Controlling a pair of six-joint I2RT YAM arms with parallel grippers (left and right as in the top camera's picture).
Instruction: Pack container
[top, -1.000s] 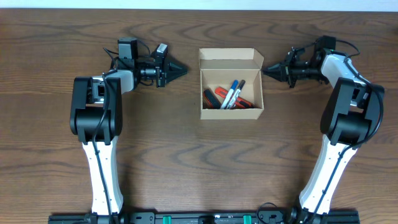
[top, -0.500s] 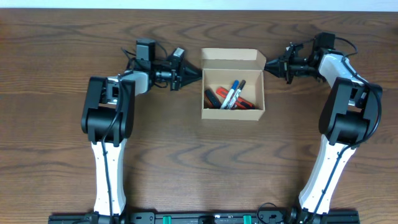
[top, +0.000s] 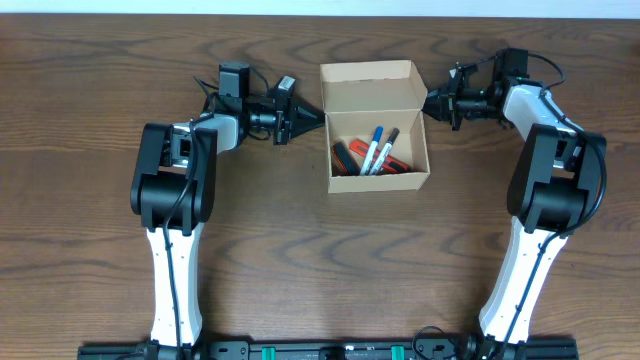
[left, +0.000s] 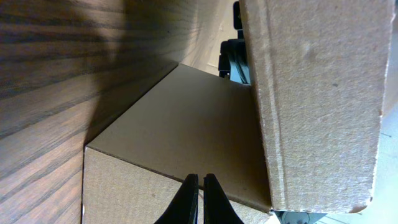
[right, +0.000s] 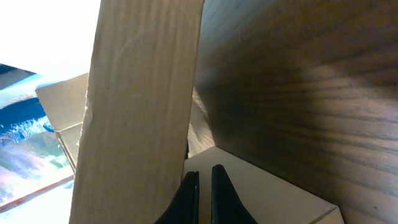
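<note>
The container (top: 380, 181), a tan cardboard box, stands open at the table's middle with its lid flap (top: 368, 86) raised at the far side. Markers and other small items in blue, red and black lie inside. My left gripper (top: 321, 118) is shut and empty, with its tips against the box's left wall near the flap hinge. In the left wrist view that gripper (left: 198, 182) meets the cardboard wall (left: 186, 124) beside the flap (left: 317, 106). My right gripper (top: 428, 101), also shut and empty, touches the right end of the flap. The right wrist view shows this gripper (right: 204, 177) next to the flap's edge (right: 143, 112).
Dark wooden table (top: 320, 260) all around the box. Both arm bases stand at the near edge, left (top: 170, 330) and right (top: 505, 320). The table's far edge runs just behind the box.
My left gripper moved right up to the box's left wall. My right gripper moved left to the flap's end. From above, more of the flap's face now shows.
</note>
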